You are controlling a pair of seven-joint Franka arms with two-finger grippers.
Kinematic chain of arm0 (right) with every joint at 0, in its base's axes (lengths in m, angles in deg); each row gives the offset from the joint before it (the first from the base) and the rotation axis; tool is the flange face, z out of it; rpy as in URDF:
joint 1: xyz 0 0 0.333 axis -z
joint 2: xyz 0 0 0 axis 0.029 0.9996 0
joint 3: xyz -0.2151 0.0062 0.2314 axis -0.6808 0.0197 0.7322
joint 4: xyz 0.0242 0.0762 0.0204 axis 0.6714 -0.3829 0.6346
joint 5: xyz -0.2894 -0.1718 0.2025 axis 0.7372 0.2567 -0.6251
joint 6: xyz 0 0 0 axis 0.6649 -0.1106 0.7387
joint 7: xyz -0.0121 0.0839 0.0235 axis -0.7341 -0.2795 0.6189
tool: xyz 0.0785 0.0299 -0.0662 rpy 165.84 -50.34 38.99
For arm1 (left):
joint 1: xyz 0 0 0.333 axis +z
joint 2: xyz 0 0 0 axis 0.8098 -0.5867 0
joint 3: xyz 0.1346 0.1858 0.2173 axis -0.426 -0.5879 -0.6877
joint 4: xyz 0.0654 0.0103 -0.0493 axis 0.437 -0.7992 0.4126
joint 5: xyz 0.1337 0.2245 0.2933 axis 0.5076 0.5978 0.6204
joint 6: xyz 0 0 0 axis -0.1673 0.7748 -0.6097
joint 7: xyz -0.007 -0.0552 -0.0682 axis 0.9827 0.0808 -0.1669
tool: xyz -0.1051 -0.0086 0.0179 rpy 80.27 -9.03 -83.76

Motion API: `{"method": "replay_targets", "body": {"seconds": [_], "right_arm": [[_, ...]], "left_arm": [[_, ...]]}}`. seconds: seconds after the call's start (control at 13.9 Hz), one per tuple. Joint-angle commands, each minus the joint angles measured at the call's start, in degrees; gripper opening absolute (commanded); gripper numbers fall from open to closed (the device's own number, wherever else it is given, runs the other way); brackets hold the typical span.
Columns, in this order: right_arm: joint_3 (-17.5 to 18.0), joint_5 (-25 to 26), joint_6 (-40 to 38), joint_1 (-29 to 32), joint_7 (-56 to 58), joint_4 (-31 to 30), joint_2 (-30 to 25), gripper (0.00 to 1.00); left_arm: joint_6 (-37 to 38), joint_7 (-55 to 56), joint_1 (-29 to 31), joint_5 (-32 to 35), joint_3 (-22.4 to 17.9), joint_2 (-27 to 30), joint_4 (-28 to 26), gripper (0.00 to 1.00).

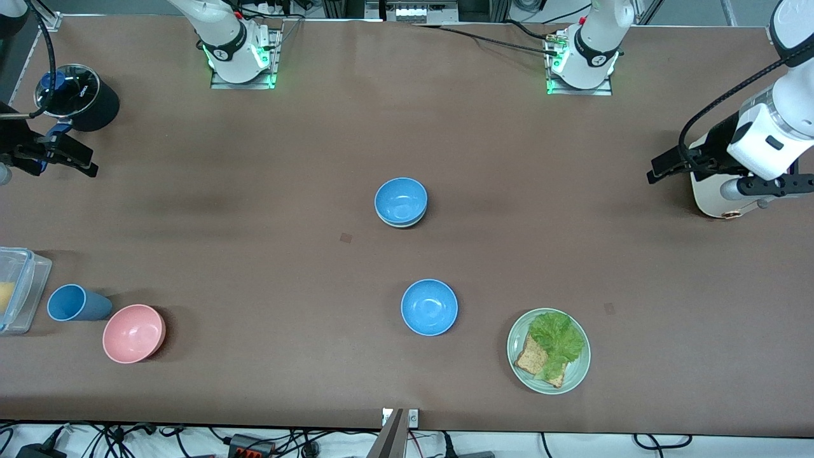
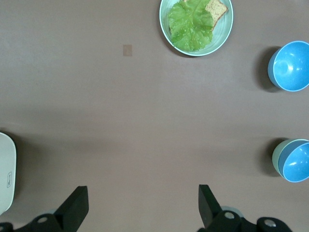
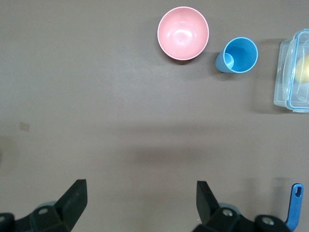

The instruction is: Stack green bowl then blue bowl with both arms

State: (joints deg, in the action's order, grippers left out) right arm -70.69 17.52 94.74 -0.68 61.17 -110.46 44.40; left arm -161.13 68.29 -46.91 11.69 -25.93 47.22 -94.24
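Note:
A blue bowl sits nested in the green bowl at the middle of the table; only the green bowl's pale rim shows beneath it. A second blue bowl stands alone, nearer the front camera. My left gripper hangs open and empty over the left arm's end of the table, well away from both bowls. In the left wrist view its fingers frame only bare table. My right gripper is open and empty over the right arm's end.
A green plate with lettuce and toast lies near the front edge. A pink bowl, a blue cup and a clear container sit toward the right arm's end. A dark pot and a white object stand near the grippers.

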Motion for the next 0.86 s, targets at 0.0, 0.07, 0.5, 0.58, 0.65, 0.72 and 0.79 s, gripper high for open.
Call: {"method": "replay_targets", "body": {"seconds": [0.0,0.07,0.5,0.58,0.65,0.72,0.79], "right_arm": [[0.1,0.4,0.6,-0.2,0.3,-1.7,-1.8,1.00],[0.1,0.4,0.5,-0.2,0.3,-1.7,-1.8,1.00],[0.1,0.3,0.7,-0.2,0.4,-1.8,-1.7,1.00],[0.1,0.3,0.8,-0.2,0.4,-1.8,-1.7,1.00],[0.0,0.3,0.8,-0.2,0.4,-1.8,-1.6,1.00],[0.1,0.3,0.8,-0.2,0.4,-1.9,-1.6,1.00],[0.1,0.3,0.8,-0.2,0.4,-1.9,-1.6,1.00]], "left_arm": [[0.8,-1.2,-1.0,2.7,-0.7,1.6,-0.8,1.00],[0.9,-2.4,-1.6,3.2,-0.7,1.5,-0.8,1.00],[1.7,-2.9,-1.6,6.3,0.7,1.6,-0.7,1.00],[2.6,-2.9,-1.5,6.4,0.7,1.6,-0.7,1.00],[2.8,-3.1,-1.5,6.6,0.7,1.5,-0.6,1.00],[2.9,-4.0,-1.6,7.3,0.8,1.5,-0.6,1.00],[2.9,-4.4,-1.6,7.7,0.8,1.5,-0.7,1.00]]}}
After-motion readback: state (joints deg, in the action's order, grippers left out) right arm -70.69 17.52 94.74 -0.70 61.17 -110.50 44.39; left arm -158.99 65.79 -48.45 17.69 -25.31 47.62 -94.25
